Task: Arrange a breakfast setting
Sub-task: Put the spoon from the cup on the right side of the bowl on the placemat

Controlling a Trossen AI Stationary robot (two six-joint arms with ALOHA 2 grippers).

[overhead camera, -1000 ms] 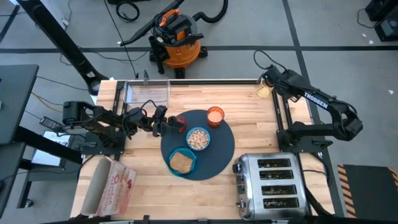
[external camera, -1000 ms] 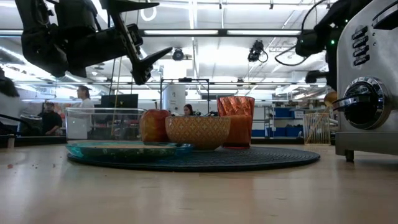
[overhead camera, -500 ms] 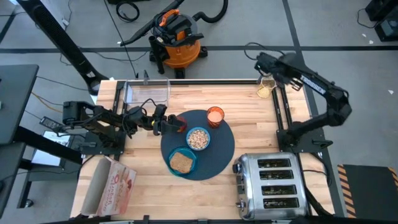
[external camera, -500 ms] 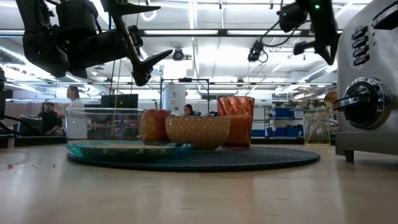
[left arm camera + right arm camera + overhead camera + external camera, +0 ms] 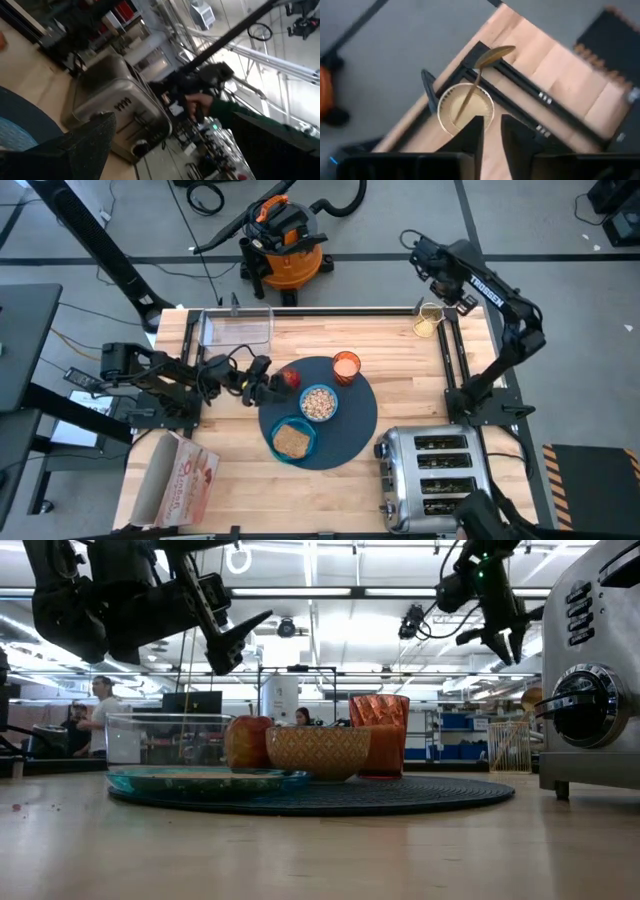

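The dark round mat carries the small bowl, the teal plate with the toast slice, the orange cup and the red-orange fruit. My left gripper hovers open above the mat's left edge, beside and higher than the fruit. The gold spoon stands handle-down in a small round holder at the table's far right corner. My right gripper hangs high above that holder, pointing down, its fingers a little apart and with nothing between them.
A chrome toaster fills the near right corner. A pink cereal box lies at the near left, and a clear container stands at the far left. People stand in the room behind the table.
My right gripper has risen from the spoon holder and drawn toward the table's far edge, tipping more steeply downward, and its fingers have parted slightly. The spoon has stayed in the holder. My left gripper has turned a little in place.
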